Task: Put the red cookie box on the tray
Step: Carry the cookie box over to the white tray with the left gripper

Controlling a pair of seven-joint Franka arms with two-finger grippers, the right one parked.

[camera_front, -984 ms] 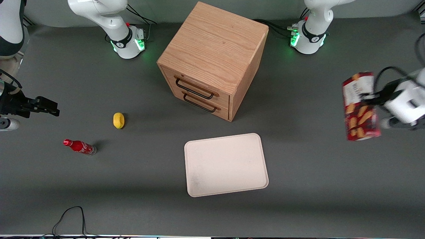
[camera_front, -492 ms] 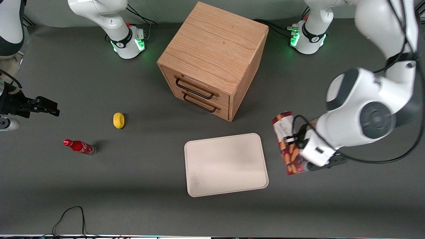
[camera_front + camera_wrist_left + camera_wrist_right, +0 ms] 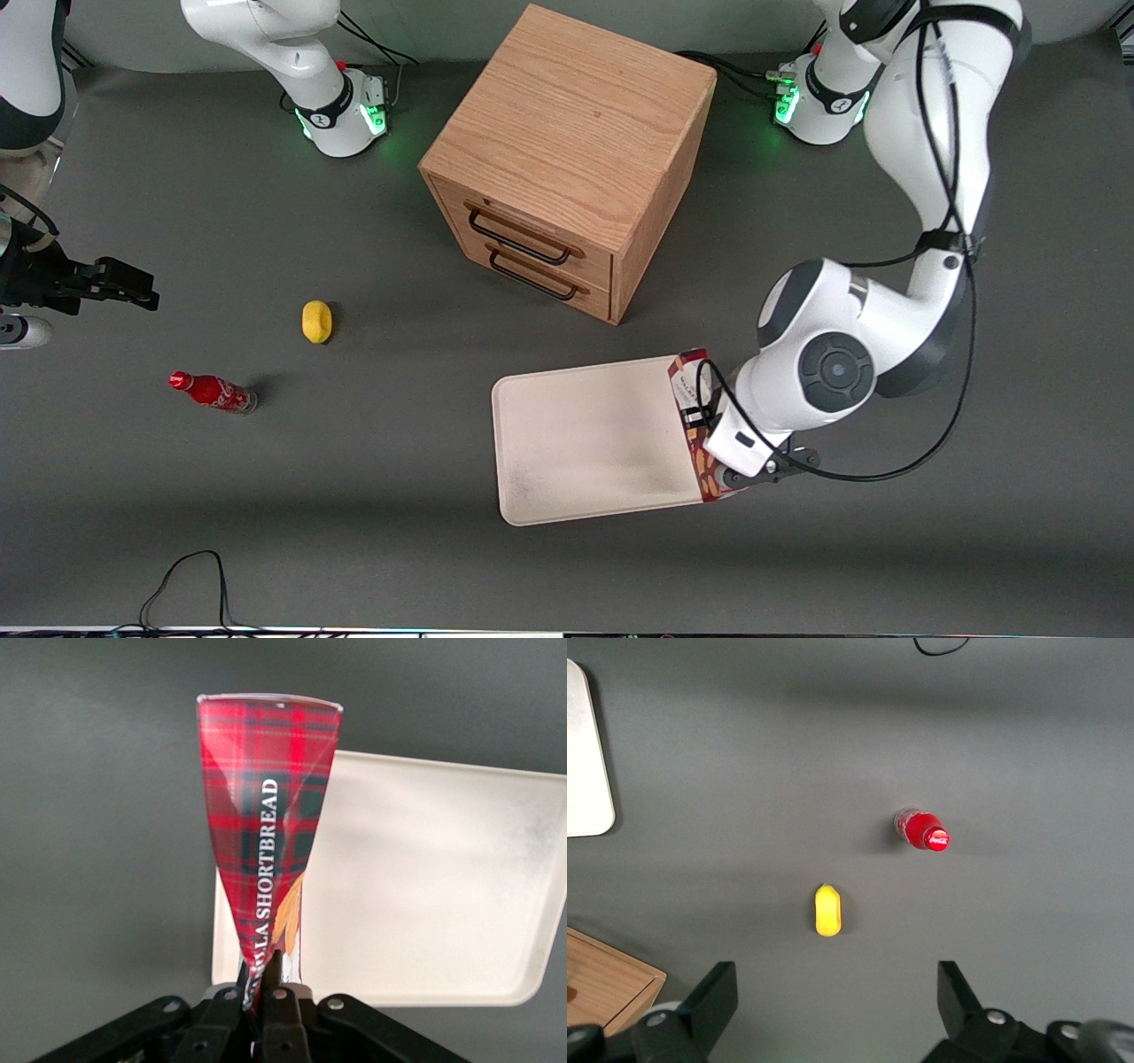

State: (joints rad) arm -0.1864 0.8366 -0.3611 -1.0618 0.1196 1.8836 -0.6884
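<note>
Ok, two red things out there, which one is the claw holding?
The red cookie box, plaid with shortbread lettering, pinched in the claw over the tray edge. The red soda bottle lies untouched toward the parked arm's end.

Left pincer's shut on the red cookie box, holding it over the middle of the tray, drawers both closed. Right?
Not quite. The pincer is shut on the red cookie box, but the front view shows the box over the tray edge toward the working arm's end, not its middle. Both drawers of the wooden cabinet are closed.

Glossy cardboard box point(image 3: 266, 824), matt tray point(image 3: 443, 895)
</note>
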